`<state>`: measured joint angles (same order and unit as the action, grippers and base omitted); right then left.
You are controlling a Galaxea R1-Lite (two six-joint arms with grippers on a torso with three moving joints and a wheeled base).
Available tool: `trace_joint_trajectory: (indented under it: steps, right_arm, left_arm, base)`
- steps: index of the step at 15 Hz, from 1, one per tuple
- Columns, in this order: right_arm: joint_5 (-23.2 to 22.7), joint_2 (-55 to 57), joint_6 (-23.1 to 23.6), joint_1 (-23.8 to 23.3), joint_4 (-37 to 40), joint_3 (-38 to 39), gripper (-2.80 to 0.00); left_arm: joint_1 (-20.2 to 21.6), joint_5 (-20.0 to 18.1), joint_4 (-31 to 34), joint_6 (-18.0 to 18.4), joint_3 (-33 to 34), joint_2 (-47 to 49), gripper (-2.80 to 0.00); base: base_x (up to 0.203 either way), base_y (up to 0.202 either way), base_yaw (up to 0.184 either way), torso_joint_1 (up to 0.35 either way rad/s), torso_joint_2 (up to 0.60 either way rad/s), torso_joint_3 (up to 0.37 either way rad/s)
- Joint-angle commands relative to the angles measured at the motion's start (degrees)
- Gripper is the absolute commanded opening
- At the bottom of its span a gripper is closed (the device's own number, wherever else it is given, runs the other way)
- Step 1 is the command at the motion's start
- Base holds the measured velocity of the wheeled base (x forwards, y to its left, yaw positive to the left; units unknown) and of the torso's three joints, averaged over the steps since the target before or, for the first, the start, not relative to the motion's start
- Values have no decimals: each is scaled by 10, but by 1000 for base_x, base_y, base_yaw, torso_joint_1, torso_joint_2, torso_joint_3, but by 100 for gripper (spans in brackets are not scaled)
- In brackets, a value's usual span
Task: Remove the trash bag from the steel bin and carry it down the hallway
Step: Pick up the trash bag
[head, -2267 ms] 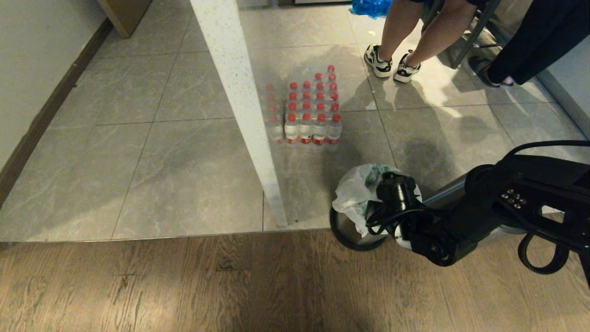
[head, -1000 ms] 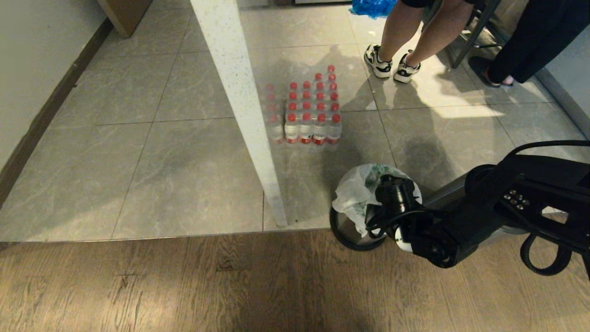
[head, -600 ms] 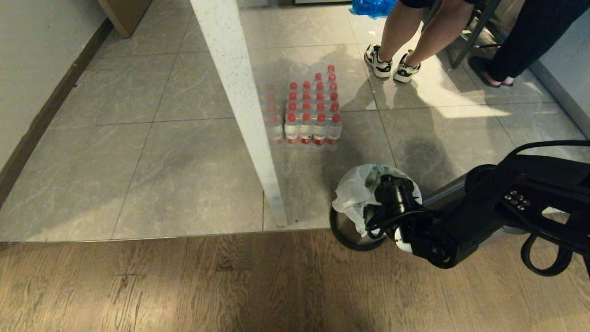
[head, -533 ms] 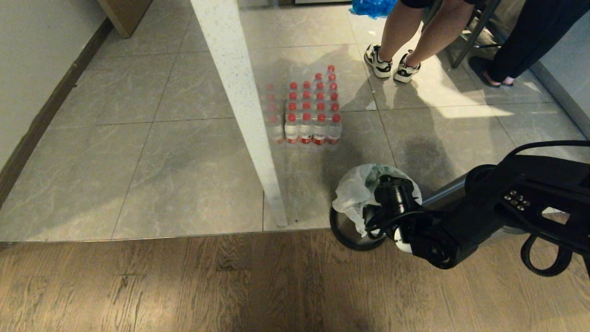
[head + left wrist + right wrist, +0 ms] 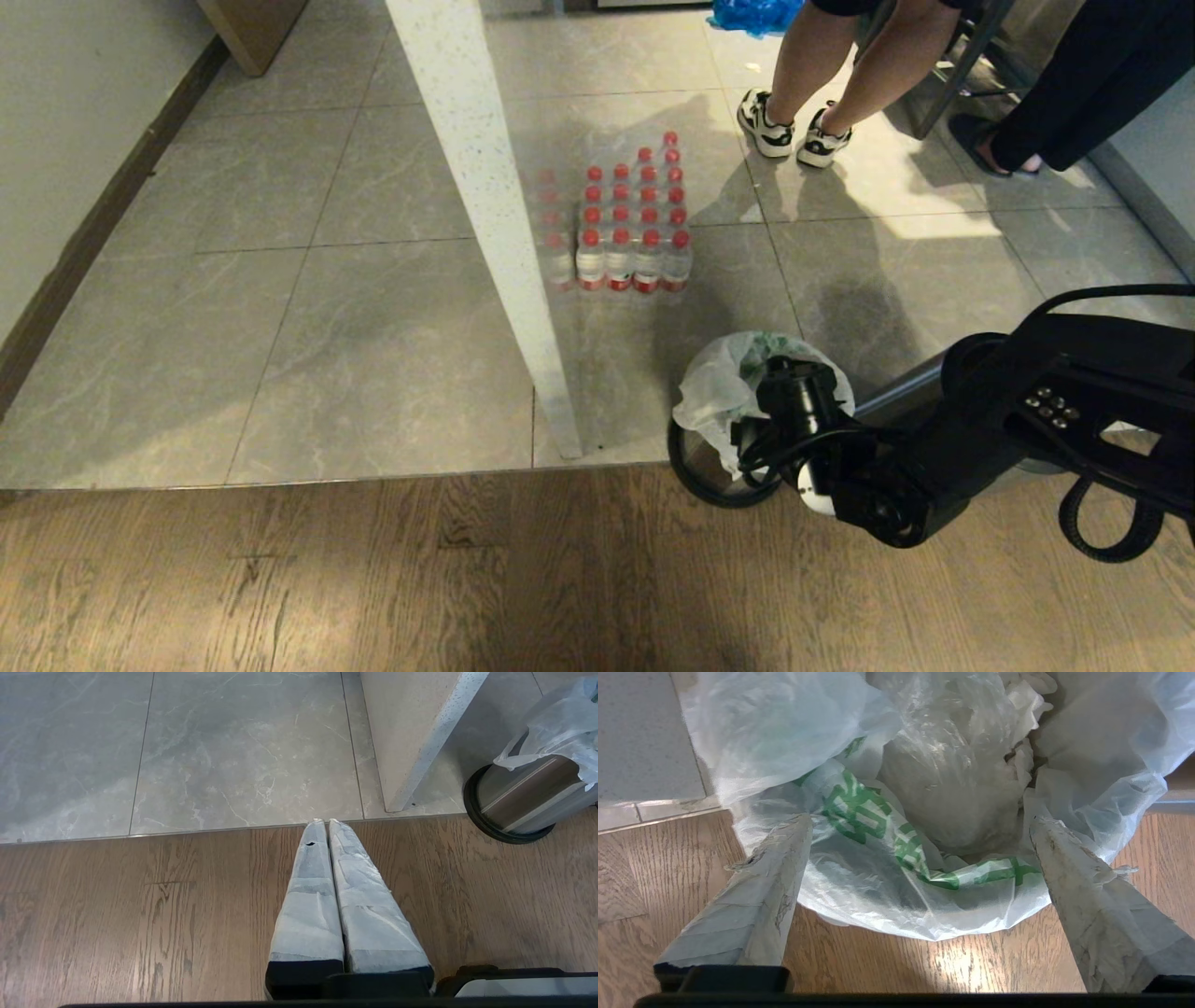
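The steel bin stands on the wood floor at the edge of the grey tiled hallway, also seen in the left wrist view. The trash bag lines it, thin white plastic with green printing, its edge folded out over the rim. My right arm reaches over the bin from the right. My right gripper hangs open just above the bag, one finger at each side of the crumpled opening, holding nothing. My left gripper is shut and empty over the wood floor, left of the bin.
A white pillar rises just left of the bin. A pack of red-capped bottles sits on the tiles behind it. Two people's legs stand at the back right near a blue bag. A dark baseboard runs along the left wall.
My right arm stays over the bin with only a slight shift. The person in dark trousers at the back right has moved their legs a little.
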<state>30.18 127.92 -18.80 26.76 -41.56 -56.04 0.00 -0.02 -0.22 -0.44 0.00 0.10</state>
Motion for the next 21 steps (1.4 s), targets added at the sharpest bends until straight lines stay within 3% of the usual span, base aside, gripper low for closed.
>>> trace_joint_trajectory:
  steps: [1, 21]
  right_arm:
    - [4, -1, -2, 1, -9, 0, 0]
    - [-20, 55, -11, -2, -22, -9, 0]
  left_arm:
    - [0, 0, -1, -1, 0, 0, -280]
    - [0, 0, 0, -1, 0, 0, -280]
  base:
    - [0, 0, 0, 0, 0, 0]
    - [0, 0, 0, 0, 0, 0]
